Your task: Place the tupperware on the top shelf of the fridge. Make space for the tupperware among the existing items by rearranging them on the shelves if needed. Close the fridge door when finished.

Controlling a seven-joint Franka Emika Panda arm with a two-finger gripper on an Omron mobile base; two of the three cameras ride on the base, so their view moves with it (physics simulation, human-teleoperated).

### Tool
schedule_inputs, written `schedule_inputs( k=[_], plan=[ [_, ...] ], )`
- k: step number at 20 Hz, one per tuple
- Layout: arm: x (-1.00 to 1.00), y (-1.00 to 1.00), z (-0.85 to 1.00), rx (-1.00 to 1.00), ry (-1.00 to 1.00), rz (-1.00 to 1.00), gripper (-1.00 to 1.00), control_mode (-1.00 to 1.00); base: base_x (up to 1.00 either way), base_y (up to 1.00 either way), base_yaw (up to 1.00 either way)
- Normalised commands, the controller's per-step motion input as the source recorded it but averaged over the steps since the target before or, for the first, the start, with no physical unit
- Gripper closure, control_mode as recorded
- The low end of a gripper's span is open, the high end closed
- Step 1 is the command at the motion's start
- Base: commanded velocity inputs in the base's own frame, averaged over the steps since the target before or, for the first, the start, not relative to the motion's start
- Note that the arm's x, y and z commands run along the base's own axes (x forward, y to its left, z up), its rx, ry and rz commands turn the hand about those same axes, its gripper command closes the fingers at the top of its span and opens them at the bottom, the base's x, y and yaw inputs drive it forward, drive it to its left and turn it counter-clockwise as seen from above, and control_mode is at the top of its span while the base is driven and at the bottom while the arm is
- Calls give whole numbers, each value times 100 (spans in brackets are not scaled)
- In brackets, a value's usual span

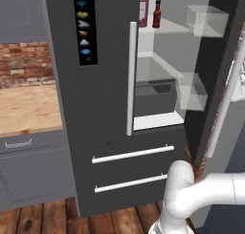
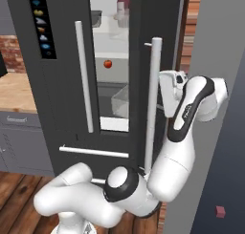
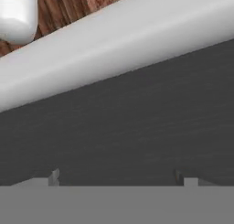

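1. Beside the wooden bench [image 1: 28, 106], the fridge [image 1: 103, 147] is seen with its fridge door [image 2: 141, 80] swung out and its white handle [image 2: 154, 99] upright.
2. Against that door's dark face the tool [image 3: 118, 175] is held, fingers apart and gripping nothing.
3. On the top shelf [image 1: 170, 27], near its front edge, the pinkish-red bottle [image 1: 143, 9] and sauce bottle [image 1: 156, 14] are standing; the tupperware cannot be made out.
4. Risk, as judged: a hard shove could slam the door and topple both bottles.

A wooden countertop [image 1: 26, 109] sits beneath a brick wall [image 1: 24, 63].
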Motion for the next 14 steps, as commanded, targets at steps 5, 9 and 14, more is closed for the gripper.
schedule_inputs(
  k=[5, 9, 14],
  plan=[
    [0, 100, 0, -12, -27, 3, -100, -100, 0, 0, 0],
    [1, 100, 0, -12, -26, -5, -100, -100, 0, 0, 0],
    [23, 100, 0, -12, -18, -23, -100, -100, 0, 0, 0]
  ],
)
